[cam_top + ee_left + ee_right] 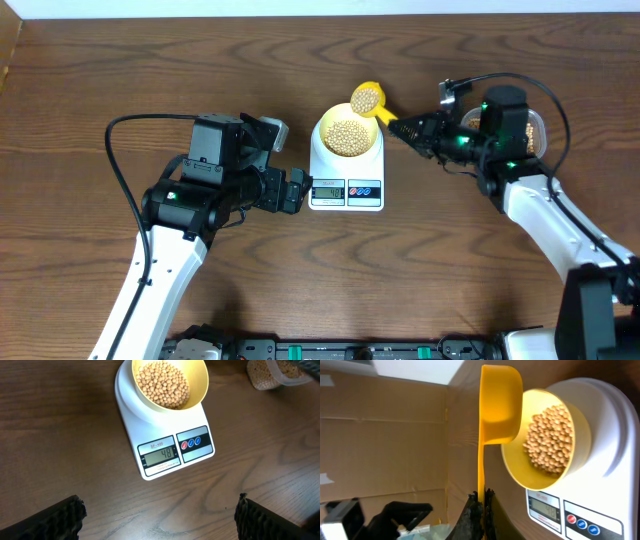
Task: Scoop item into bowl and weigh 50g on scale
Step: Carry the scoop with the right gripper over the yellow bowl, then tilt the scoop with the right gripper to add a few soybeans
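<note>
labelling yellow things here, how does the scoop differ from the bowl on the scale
Colour: the scoop is bright yellow; the bowl is paler.
Shape: the scoop has a long handle; the bowl is round with none.
Support: the scoop is held by its handle in the shut right claw, by the bowl's rim; the bowl sits on the scale.
Shared: both hold tan beans.
</note>
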Robot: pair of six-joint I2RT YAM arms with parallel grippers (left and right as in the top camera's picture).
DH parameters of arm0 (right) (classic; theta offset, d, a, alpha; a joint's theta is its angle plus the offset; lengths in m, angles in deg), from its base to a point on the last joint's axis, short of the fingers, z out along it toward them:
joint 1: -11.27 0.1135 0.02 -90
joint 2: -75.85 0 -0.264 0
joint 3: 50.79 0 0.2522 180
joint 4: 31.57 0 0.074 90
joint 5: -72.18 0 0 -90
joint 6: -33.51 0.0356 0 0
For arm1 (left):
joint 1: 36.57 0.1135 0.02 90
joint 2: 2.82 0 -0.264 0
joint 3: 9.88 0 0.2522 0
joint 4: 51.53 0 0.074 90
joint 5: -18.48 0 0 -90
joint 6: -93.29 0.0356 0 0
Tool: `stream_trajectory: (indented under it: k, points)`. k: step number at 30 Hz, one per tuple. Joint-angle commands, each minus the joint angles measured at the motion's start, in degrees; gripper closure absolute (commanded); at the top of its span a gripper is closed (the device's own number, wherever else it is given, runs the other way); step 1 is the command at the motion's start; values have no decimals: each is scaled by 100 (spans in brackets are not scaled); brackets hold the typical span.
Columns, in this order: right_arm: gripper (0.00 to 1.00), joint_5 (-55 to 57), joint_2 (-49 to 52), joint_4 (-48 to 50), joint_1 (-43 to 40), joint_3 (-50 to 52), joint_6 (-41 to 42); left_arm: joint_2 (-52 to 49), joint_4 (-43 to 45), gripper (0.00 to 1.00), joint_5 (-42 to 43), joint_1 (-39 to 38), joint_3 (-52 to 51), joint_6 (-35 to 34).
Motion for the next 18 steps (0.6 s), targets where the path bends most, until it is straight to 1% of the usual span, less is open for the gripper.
stream_trajectory:
  k: [1,4,6,12,18]
  points:
    - [99,17,138,17,79,-20,-297,0,2,2,-35,20,7,55]
    - [99,20,142,20,120,-20,-586,0,2,2,-35,20,7,55]
    - [99,20,144,-9,179,-20,-968,0,2,2,-35,20,7,55]
    - [99,24,144,-7,197,-20,-1357,0,2,2,-35,20,7,55]
    - [99,72,144,-33,197,-20,-2291,0,4,2,-35,20,7,55]
